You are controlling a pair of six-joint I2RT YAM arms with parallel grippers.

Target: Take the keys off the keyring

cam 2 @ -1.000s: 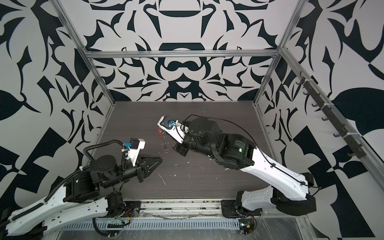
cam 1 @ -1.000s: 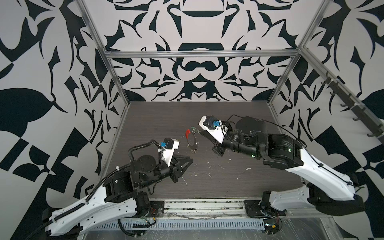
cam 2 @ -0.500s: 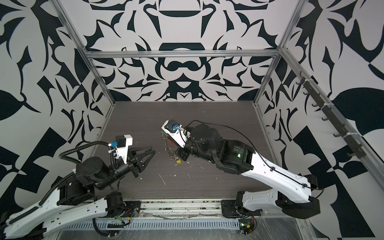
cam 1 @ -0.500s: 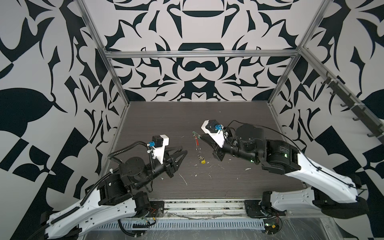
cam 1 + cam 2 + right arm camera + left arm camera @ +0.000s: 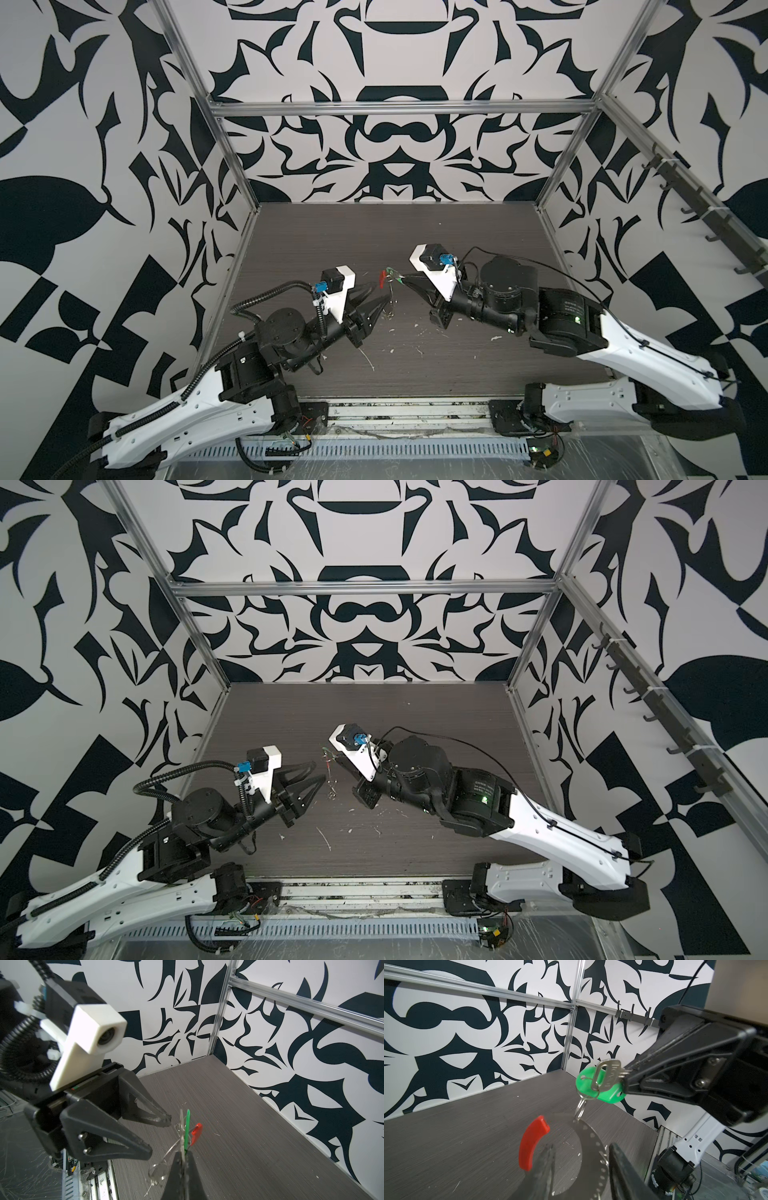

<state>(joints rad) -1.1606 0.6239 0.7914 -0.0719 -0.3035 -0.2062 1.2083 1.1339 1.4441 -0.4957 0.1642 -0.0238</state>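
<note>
**Item:** keyring (image 5: 592, 1138), grey hoop w/ red sleeve (image 5: 532, 1145).
**Loc:** in the air over the counter (image 5: 456, 1136), dangling by small split rings from the green-tag key (image 5: 610, 1076).
**Right pincer** (image 5: 626, 1076): clenched on that key's blade end; arm reaches in high, tip twd centre.
**Left pincer** (image 5: 381, 290): chg vs a sec ago: moved up and in twd the hoop, jaws spread wider. Now released, nothing held. Hoop's arc sits betw. my fingers (image 5: 623, 1167).
**Meaning:** key still on the hoop. I judge I'm set to grab the hoop.
**Yellow-tag key:** not made out.
</note>
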